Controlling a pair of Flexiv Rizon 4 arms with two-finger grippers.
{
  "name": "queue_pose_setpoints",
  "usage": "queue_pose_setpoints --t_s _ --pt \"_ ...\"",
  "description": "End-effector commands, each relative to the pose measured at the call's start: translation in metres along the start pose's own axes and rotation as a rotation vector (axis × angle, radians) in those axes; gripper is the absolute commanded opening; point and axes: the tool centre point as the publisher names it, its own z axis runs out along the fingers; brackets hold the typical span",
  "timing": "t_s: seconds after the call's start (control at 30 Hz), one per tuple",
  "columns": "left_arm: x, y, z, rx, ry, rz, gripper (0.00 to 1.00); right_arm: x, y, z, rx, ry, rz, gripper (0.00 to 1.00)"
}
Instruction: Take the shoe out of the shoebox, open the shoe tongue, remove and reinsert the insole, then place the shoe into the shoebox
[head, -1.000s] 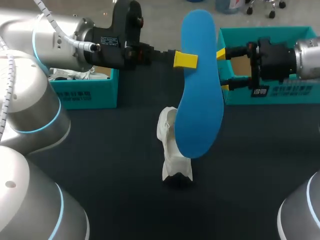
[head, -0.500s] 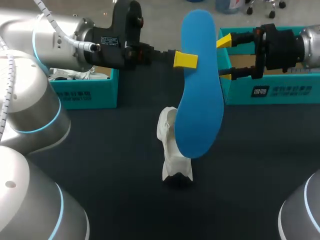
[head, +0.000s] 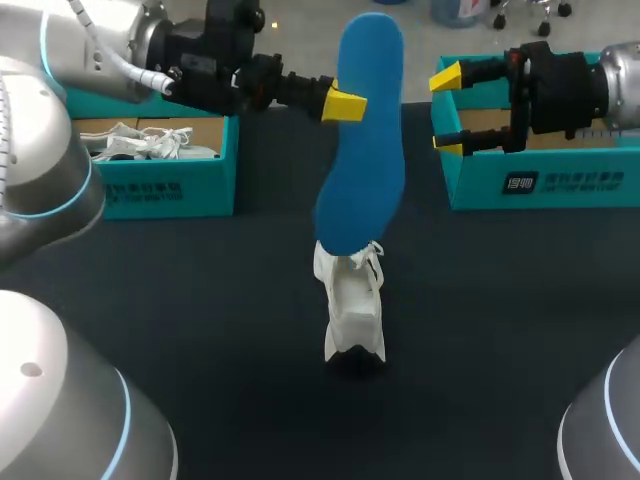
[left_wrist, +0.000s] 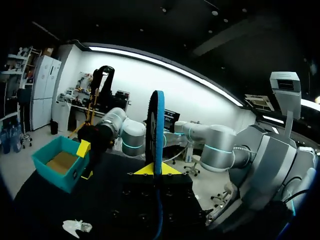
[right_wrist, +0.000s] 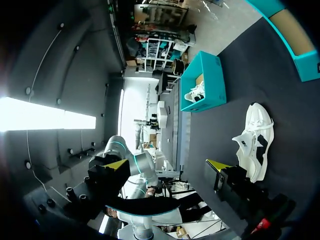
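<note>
The left gripper (head: 348, 104) is clamped on the blue insole (head: 365, 150). Its yellow tips pinch the pad from both faces, and in the left wrist view the insole stands edge-on between them. The right gripper (head: 446, 110) holds nothing. Its fingers are spread wide with only air between them, well off to the side of the insole and just in front of the empty teal shoebox (head: 560, 182).

A second ago those right fingers straddled the insole's edge. Half a second ago they had drawn back toward the shoebox, and they have barely moved since. The insole therefore now rests with the left arm alone. In the last half second that arm pulled back and turned the insole so that it shows narrower. Its lower end, which had hung in front of the white shoe (head: 352, 305), is now held up in the air, well above the shoe.

The shoe rests on the dark table (head: 200, 300), below and ahead of the left fingers, and is well apart from both the shoebox and the second teal box (head: 165, 185).

This looks like the start of reinsertion. The shoe is unsupported, so a downward push could tip or slide it. The free right gripper seems well placed to steady it first.
</note>
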Motion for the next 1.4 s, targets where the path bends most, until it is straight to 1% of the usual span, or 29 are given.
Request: queue_pose_setpoints --t_s 0.03,0.5,0.57,0.67,0.73,0.8,0.9,0.97,1.4 --pt "-0.002 -0.005 -0.005 -0.138 -0.120 0.286 0.00 0.000 0.001 0.001 0.001 0.000 0.000 1.00" --pt "-0.002 -0.005 -0.005 -0.138 -0.120 0.286 0.00 0.000 0.001 0.001 0.001 0.000 0.000 1.00" --pt "-0.010 -0.001 -0.004 -0.093 -0.137 0.461 0.00 0.000 0.001 0.001 0.001 0.000 0.000 1.00" --pt "-0.022 0.004 -0.005 -0.045 -0.187 0.589 0.00 0.000 0.001 0.001 0.001 0.000 0.000 1.00" --pt "-0.028 0.005 -0.006 -0.010 -0.198 0.688 0.00 0.000 0.001 0.001 0.001 0.000 0.000 1.00" --pt "-0.035 0.009 -0.007 -0.026 -0.188 0.826 0.00 0.000 0.001 0.001 0.001 0.000 0.000 1.00" --pt "-0.045 0.015 -0.007 -0.075 -0.150 1.050 0.00 0.000 0.001 0.001 0.001 0.000 0.000 1.00" --pt "-0.053 0.020 -0.007 -0.165 -0.095 1.247 0.00 0.000 0.001 0.001 0.001 0.000 0.000 1.00" --pt "-0.053 0.020 -0.007 -0.165 -0.095 1.247 0.00 0.000 0.001 0.001 0.001 0.000 0.000 1.00"
